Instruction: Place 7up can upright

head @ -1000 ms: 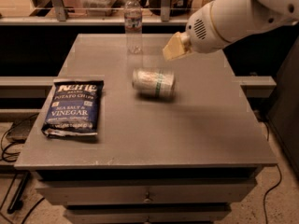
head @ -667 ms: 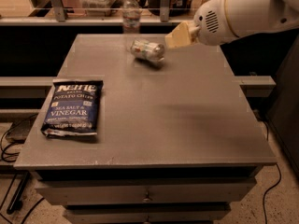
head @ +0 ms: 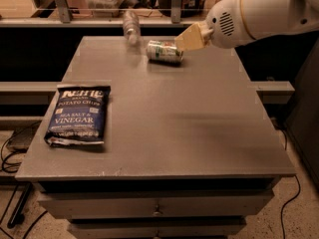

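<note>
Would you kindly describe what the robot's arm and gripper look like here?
The arm is a rounded white shell with a thin orange ring and a round patch of dark vent holes. The gripper, high above the table, nearer the camera than the 7up can, is pale tan and wedge-shaped.

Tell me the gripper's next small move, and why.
Probably ease the gripper forward and down onto the 7up can to grasp it: the can lies on its side near the far edge of the table, well beyond and below the gripper, not yet upright.
</note>
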`<action>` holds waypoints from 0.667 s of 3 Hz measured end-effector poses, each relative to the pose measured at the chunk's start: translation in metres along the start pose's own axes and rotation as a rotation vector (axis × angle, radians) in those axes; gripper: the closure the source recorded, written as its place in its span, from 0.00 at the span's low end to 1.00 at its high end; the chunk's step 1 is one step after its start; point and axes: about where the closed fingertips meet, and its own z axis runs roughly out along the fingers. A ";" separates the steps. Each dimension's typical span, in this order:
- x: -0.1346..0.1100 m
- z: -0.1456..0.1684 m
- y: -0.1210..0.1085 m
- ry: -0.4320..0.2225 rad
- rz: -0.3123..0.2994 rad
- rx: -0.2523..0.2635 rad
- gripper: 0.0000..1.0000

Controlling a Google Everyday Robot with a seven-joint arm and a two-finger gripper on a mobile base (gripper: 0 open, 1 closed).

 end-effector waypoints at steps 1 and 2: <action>-0.001 0.001 0.002 0.000 -0.004 -0.002 0.52; -0.002 0.001 0.006 0.001 -0.009 -0.004 0.21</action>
